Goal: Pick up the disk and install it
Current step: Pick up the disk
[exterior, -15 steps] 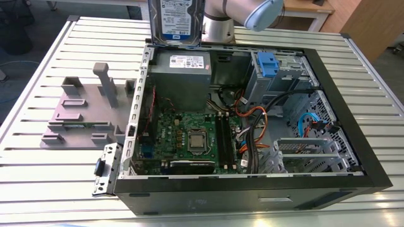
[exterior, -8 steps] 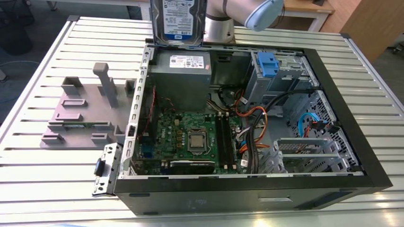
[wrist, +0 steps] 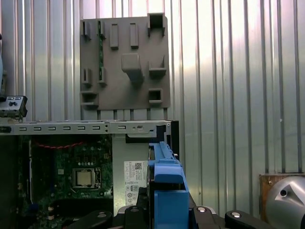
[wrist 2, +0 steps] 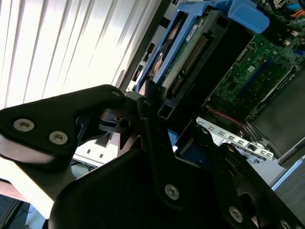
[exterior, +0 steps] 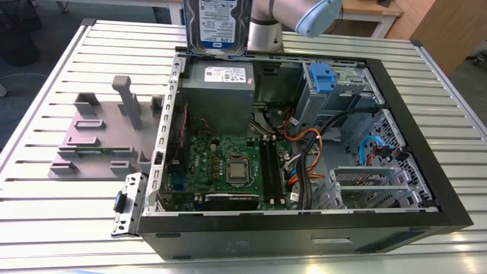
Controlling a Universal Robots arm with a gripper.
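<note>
Over the far wall of the open case [exterior: 426, 188], you have the disk [exterior: 223, 25] hanging on end, directly above the grey power supply box [exterior: 220, 97], with the blue-tabbed drive cage [exterior: 335, 85] beside that. Its long axis runs vertical, label toward the exterior camera. The gripper [wrist: 167, 211] fingers clamp its blue carrier.

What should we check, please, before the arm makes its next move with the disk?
1. Grip: ok; end effector shut on the disk, held above the case.
2. Disk pose: ok; upright, label facing the exterior view.
3. Drive cage free inside: cannot tell.
4. Orange cables clear of the cage: cannot tell; they run close beside it.
5. Grey stand out of the way: ok; outside the case.
</note>
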